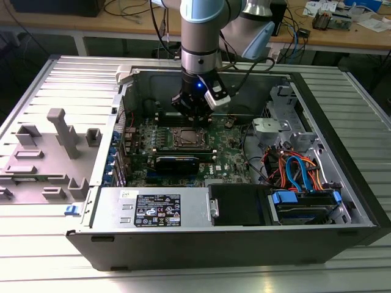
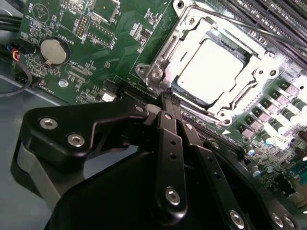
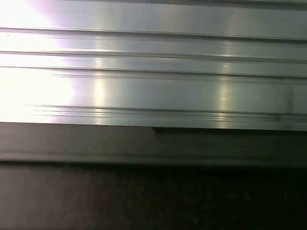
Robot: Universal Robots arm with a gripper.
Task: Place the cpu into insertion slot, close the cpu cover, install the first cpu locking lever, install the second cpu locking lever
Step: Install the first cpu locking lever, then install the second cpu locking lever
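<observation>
Fingers pressed together, holding nothing, tips beside the cpu cover, which lies flat over the cpu in the insertion slot. Lever step seems in hand; careful sideways pressure needed.

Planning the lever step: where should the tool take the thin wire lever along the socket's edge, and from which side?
Pinch the lever on its straight rod, across its thickness, coming from above. It is a thin bare wire running along the edge of the cover, with the memory slots close beside it, so probably only a top-down approach has room.
</observation>
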